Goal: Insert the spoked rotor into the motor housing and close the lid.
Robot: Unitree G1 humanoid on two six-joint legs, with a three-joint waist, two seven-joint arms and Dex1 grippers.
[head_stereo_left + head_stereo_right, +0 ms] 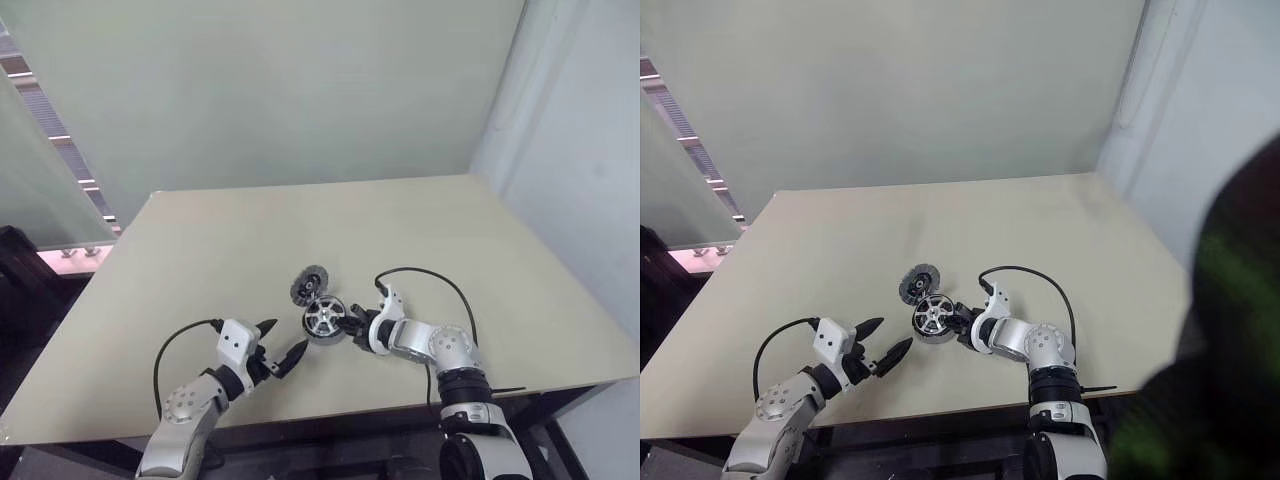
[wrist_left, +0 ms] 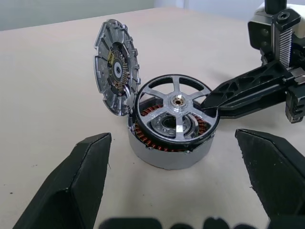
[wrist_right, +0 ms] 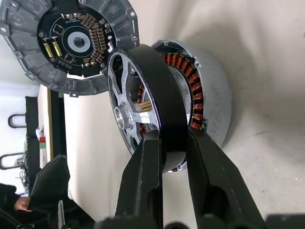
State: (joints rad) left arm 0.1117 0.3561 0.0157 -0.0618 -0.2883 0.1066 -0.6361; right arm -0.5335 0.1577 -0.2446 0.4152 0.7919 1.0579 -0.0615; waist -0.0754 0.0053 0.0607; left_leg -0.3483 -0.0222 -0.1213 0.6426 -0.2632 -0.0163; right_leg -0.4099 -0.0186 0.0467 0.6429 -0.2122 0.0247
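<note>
- The right hand (image 2: pixel 209 107) is clamped on the rim of the spoked rotor (image 2: pixel 176 102), its two fingers pinching the dark outer band from either side — the right wrist view shows this plainly.
- The rotor sits over the motor housing (image 2: pixel 169 150), tilted and not yet seated; copper windings show in the gap beneath its raised edge.
- The housing stands on the surface (image 1: pixel 200 250) between the two arms; the lid (image 2: pixel 114 71) stands nearly upright against its far edge, inner face toward the rotor.
- The left hand (image 1: pixel 281 347) hovers just beside the housing with its fingers wide apart, holding nothing.
- To do this step well, I'd level the rotor first, so hub and housing centre line up — then press straight down.
- A skewed push could jam the rim or scrape the windings.
- The free hand could steady the housing if it slides.
</note>
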